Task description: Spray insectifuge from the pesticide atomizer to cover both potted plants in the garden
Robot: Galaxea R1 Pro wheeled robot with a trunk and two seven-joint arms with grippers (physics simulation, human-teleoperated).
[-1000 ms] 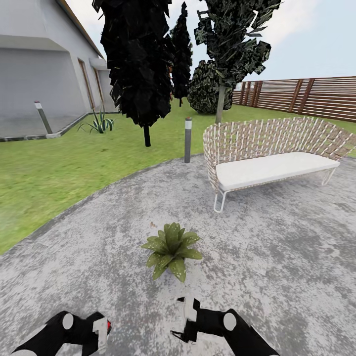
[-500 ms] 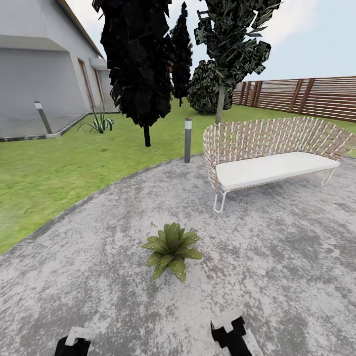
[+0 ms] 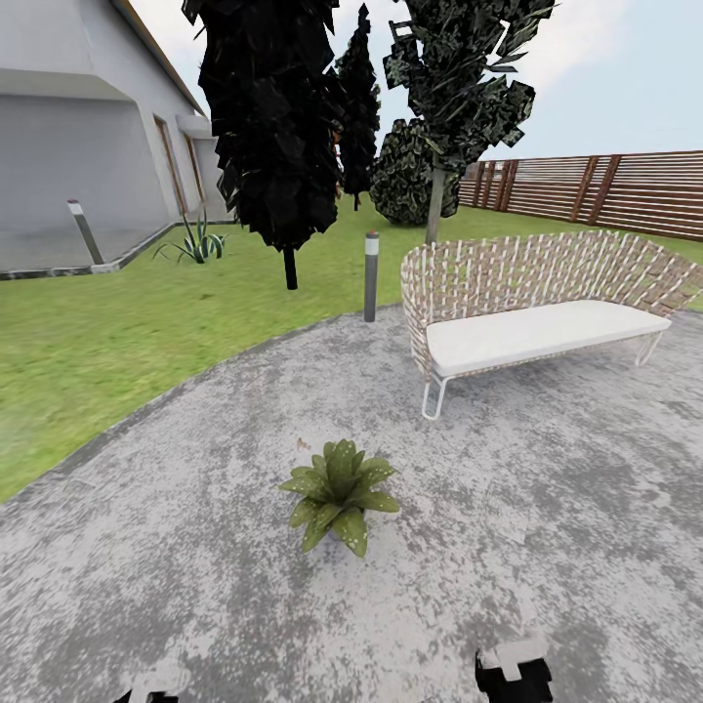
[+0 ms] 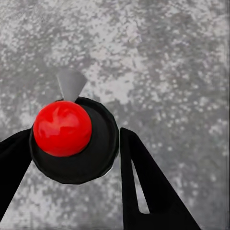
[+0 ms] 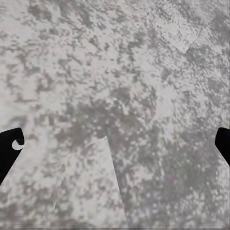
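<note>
One potted plant (image 3: 339, 493), a low rosette of pointed green leaves, stands on the round grey stone patio (image 3: 547, 508) just ahead of me; its leaves hide the pot. In the left wrist view the pesticide atomizer (image 4: 62, 128), dark-bodied with a red top, sits between the black fingers of my left gripper (image 4: 72, 143), which is shut on it above the patio. My right gripper (image 5: 117, 141) is open, its fingertips at the picture's two sides, nothing between them. In the head view the right gripper (image 3: 515, 672) peeks in at the bottom edge, right of the plant.
A woven bench (image 3: 547, 332) with a white cushion stands at the patio's far right. A grey bollard lamp (image 3: 371, 276) and a dark tree trunk (image 3: 290, 266) stand at the lawn's (image 3: 98, 361) edge. Farther off are an agave (image 3: 198, 244), a house wall (image 3: 78, 146) and the slatted fence (image 3: 625, 190).
Both arms have drawn back and down to the head view's bottom edge. The right gripper has also shifted right. The plant and the camera have not moved.
</note>
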